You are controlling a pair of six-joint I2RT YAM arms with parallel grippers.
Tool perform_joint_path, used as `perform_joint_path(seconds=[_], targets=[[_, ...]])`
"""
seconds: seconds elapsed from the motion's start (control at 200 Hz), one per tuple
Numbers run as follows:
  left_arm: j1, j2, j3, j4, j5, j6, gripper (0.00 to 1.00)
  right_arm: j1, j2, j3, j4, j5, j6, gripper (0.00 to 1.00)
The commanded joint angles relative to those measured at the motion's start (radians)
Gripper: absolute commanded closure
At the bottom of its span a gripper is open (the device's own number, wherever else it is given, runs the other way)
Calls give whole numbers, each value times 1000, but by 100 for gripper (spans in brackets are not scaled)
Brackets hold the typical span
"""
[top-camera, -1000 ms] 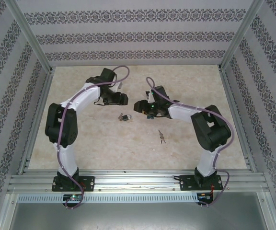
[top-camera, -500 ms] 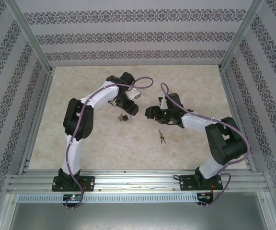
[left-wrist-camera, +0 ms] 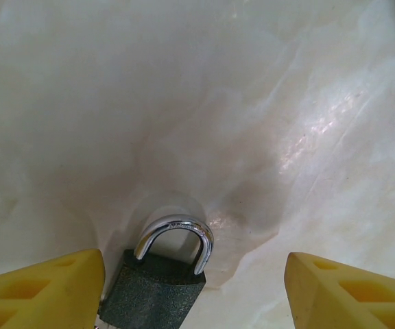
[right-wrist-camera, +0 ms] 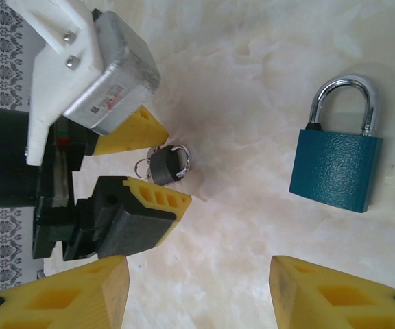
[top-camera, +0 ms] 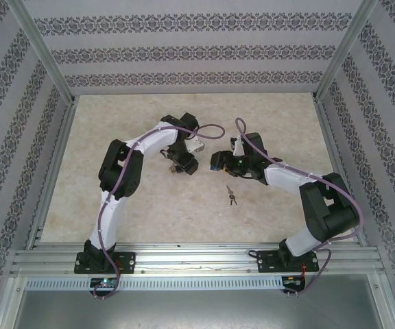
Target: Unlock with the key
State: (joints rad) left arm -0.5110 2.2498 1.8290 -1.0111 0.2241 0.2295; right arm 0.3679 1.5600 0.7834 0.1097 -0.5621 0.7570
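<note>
Overhead, a pale marbled bench with two white-and-black robot arms reaching toward its middle. The left gripper hangs low over a small dark grey padlock lying flat on the bench, its chrome shackle pointing away from the wrist. Its yellow fingers stand apart on either side of the lock body without gripping it. The body lies just beside the finger at the left of the wrist view and well clear of the other.

The right gripper hovers nearby, fingers apart and empty, with a larger teal padlock lying on the bench just ahead of it. The key lies by itself nearer the arm bases, well apart from both grippers.

The step in hand appears to be taking hold of the grey lock to steady it. The left gripper should centre over the body before closing, because an off-centre squeeze would likely push or spin the lock. It should clamp the flat sides and leave the shackle and keyhole end free. The right gripper would then need to fetch the key.
</note>
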Motion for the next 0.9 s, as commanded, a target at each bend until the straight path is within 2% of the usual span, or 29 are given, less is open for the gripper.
perform_joint_path(seconds=[0.0, 0.295, 0.455, 0.605, 0.724, 0.894], targets=[[-14, 13, -23, -26, -48, 19, 31, -14, -19, 2, 19, -22, -3, 43], [-54, -6, -86, 13, -124, -11, 40, -14, -23, -6, 39, -25, 5, 43], [-85, 3, -122, 46, -185, -46, 48, -14, -21, -9, 49, -32, 11, 43], [-90, 22, -149, 71, -147, -66, 65, -15, -30, -13, 56, -32, 21, 43], [-90, 37, -161, 67, -152, -76, 71, -15, -43, -18, 53, -29, 19, 43], [-89, 31, -187, 80, -164, -109, 76, -14, -44, -27, 69, -30, 34, 43]])
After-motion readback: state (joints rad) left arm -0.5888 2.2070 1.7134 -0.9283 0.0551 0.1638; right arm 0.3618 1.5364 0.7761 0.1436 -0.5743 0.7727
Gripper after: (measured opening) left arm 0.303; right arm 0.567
